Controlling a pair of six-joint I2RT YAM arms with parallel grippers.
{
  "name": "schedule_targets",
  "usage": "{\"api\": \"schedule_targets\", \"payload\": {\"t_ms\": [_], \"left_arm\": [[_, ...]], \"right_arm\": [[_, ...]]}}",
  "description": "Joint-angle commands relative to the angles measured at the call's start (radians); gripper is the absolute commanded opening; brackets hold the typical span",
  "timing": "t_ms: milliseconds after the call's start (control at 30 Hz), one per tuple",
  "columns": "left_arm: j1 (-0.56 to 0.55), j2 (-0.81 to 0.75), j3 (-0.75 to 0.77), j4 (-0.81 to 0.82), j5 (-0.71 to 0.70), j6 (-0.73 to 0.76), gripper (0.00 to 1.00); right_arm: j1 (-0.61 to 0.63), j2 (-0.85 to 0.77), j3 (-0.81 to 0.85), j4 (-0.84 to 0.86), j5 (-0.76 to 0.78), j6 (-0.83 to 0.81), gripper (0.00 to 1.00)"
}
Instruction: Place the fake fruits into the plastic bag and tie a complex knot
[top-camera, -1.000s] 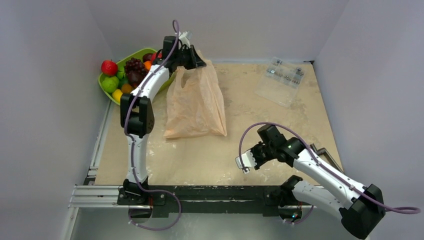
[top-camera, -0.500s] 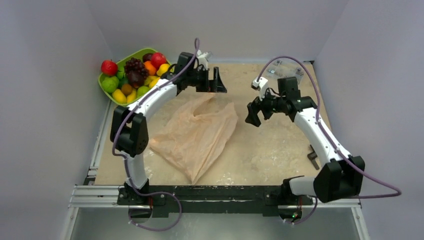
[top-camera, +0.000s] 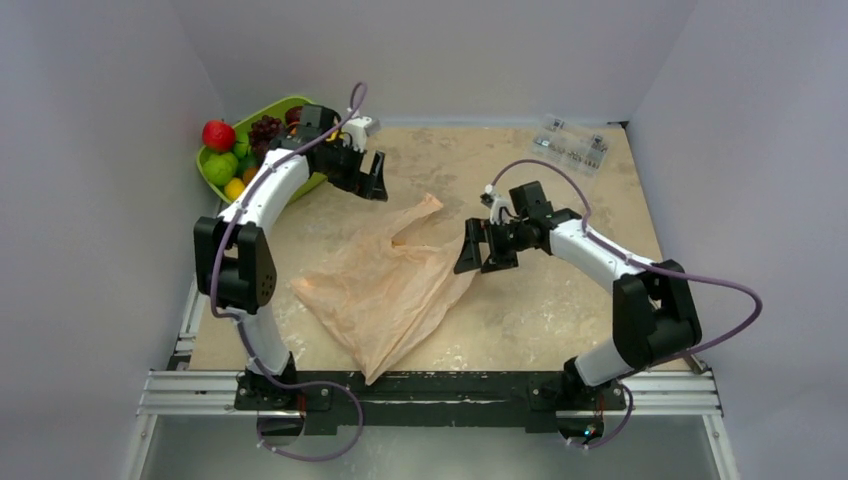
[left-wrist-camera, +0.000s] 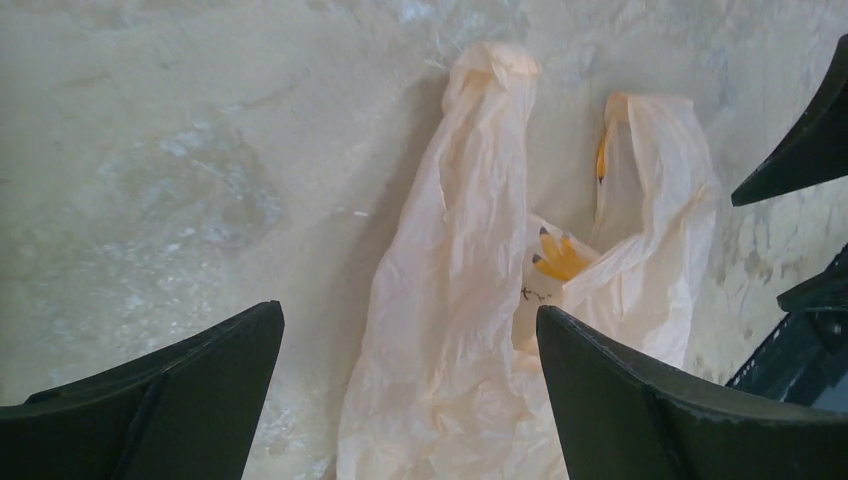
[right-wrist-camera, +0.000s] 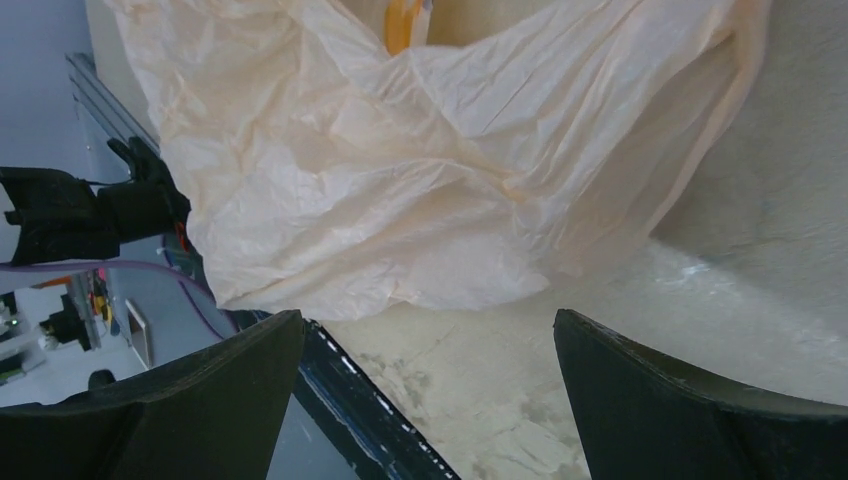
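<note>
Jaws are standing wide apart on both arms, gripping nothing. The left gripper (top-camera: 375, 180) is hovering over the far left part of the pale, mottled table (top-camera: 560, 300), just beside the lime-green oval tray (top-camera: 285, 103). Its black fingers (left-wrist-camera: 150, 400) are short of the two strap handles (left-wrist-camera: 490, 90) of the thin, crinkly, translucent peach-orange plastic bag (top-camera: 390, 290), which are lying loose and side by side on the tabletop. The bag is lying flat and rumpled across the middle of the table, slanting from those handles down to a corner reaching the black rail (top-camera: 450, 385) at the near edge. The right gripper (top-camera: 482, 255) is hanging at the bag's right edge, its fingers (right-wrist-camera: 690, 400) pointing over the crumpled film; whether they are touching it I cannot tell. The small glossy plastic fruits (top-camera: 240, 160), red, green, yellow and orange, are sitting with a dark purple grape bunch (top-camera: 265, 128) in the tray at the far left corner, apart from the bag.
</note>
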Motion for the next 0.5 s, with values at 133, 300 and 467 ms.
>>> {"api": "schedule_targets", "payload": {"t_ms": [133,300,467], "left_arm": [[-0.053,0.16,0.01,-0.099,0.006,0.162,0.99],[-0.107,0.203,-0.022,-0.117,-0.063,0.19,0.9],[-0.125,0.23,0.034,-0.194,-0.059,0.166,0.49]], "right_arm": [[0.081,0.08,-0.03,0.079,0.086,0.128,0.99],[0.082,0.218,0.006,0.148,0.071,0.152,0.99],[0.057,0.29,0.038,0.15,0.08,0.113,0.51]]}}
